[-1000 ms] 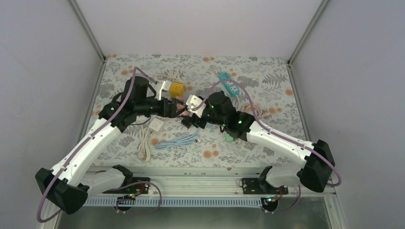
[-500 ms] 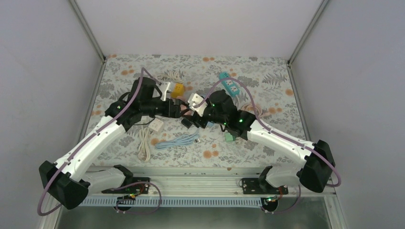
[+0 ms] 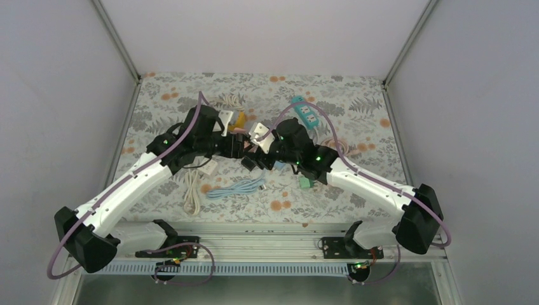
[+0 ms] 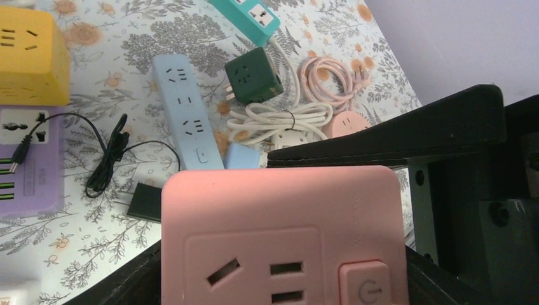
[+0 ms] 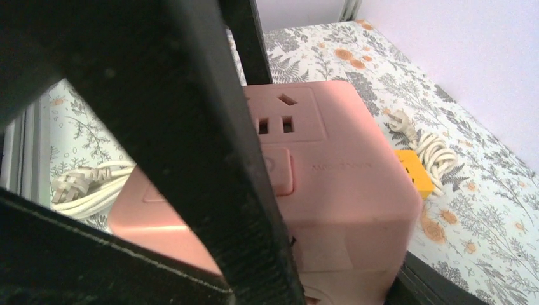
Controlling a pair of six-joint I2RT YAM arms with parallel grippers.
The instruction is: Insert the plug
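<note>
— Where did things stand over the counter (image 3: 356, 95)?

— The left arm (image 3: 127, 190) and right arm (image 3: 368, 181) had reached inward and met nose to nose above its middle. The left end effector (image 3: 236, 147) pointed to the right and the right end effector (image 3: 252, 160) pointed to the left, with hardly any gap between them.

— And the socket?

— The pink socket cube (image 4: 283, 235) sat clamped between the left end effector's fingers, lifted off the counter. Its slotted face and power button looked back up at the left wrist camera.

— Which way did it lie from the right side?

— Straight ahead and very close. In the right wrist view the cube filled the space between that end effector's dark fingers, with the slotted face turned up towards them. So both arms held the cube, in a handover: the left one had just closed on it and the right one was about to let go.

— Did the right one have the plug?

— No. Its fingers held the socket cube, not the plug.
</note>
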